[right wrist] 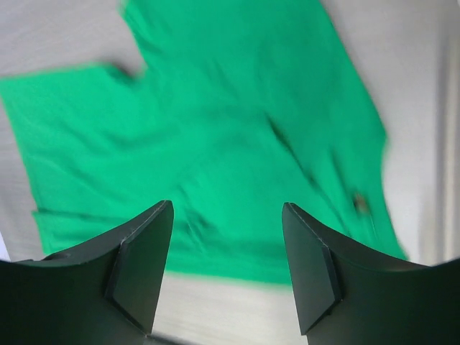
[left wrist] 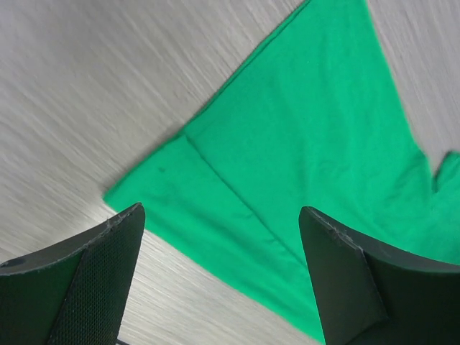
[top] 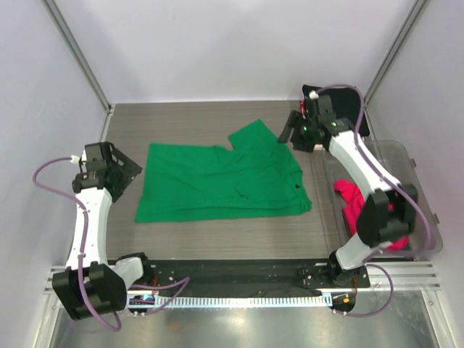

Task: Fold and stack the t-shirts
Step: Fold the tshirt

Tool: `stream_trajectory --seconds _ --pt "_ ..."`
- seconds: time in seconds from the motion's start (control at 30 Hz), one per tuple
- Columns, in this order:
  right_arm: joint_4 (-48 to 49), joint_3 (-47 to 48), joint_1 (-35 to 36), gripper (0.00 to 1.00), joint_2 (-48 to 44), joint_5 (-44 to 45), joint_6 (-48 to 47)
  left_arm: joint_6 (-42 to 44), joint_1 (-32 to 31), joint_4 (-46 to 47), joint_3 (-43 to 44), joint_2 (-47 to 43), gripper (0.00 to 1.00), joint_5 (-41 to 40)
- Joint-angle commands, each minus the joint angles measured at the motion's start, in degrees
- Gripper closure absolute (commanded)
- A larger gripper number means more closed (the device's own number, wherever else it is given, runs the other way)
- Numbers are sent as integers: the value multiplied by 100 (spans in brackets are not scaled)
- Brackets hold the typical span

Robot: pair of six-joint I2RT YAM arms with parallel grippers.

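Spread and empty, my left gripper [left wrist: 219,280] hovers just left of the green t-shirt [top: 217,185], my right gripper [right wrist: 226,273], likewise, by its far sleeve. Folding seems under way; next, pinch its edges.

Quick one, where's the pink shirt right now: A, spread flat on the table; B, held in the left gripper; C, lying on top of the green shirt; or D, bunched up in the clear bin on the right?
D: the pink shirt lies bunched inside the clear bin, while only the green shirt is spread on the table.
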Motion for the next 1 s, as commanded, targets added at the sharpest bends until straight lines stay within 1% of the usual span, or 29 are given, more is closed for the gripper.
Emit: stream_trajectory --seconds 0.0,0.03,0.1,0.13,0.17,0.2,0.23,0.27,0.3,0.33,0.43,0.5,0.57,0.87,0.93,0.97 --pt "442 1106 63 32 1147 -233 -571 1106 23 -252 270 261 12 243" --pt "451 1762 80 32 1820 -268 -641 1176 23 -252 235 279 12 260" --pt "460 2468 98 33 2474 -277 -756 1360 23 -226 112 244 12 409" --pt "460 3124 107 32 2756 -303 -800 1405 23 -182 42 227 12 584" --pt "469 3453 133 33 3324 -286 -843 1458 23 -164 -54 192 13 646" --pt "460 3778 142 33 3599 -199 -922 1536 14 -138 -107 174 13 682" --pt "451 4390 142 33 3854 -216 -975 1537 14 -138 -160 165 13 691" --pt "451 4675 159 33 4362 -198 -1011 1528 14 -129 -283 104 13 665" --pt "451 4939 159 33 4584 -155 -1080 1511 5 -94 -353 60 14 665" --pt "451 5402 159 33 4830 -120 -1125 1485 5 2 -415 16 14 682" --pt "495 6107 159 34 5534 -5 -1326 1467 -21 82 -486 -125 14 691" --pt "591 6320 159 34 5903 39 -1406 1458 -56 152 -565 -160 15 612" --pt "679 6488 159 35 6062 109 -1503 1423 -83 161 -600 -143 15 585" --pt "1022 6444 308 37 6546 118 -1670 1362 -144 214 -627 -55 16 524" --pt "1058 6453 361 39 6608 118 -1775 1344 -144 284 -635 -20 17 480" --pt "1075 6453 396 47 6660 127 -1793 1335 -153 293 -592 85 17 489"
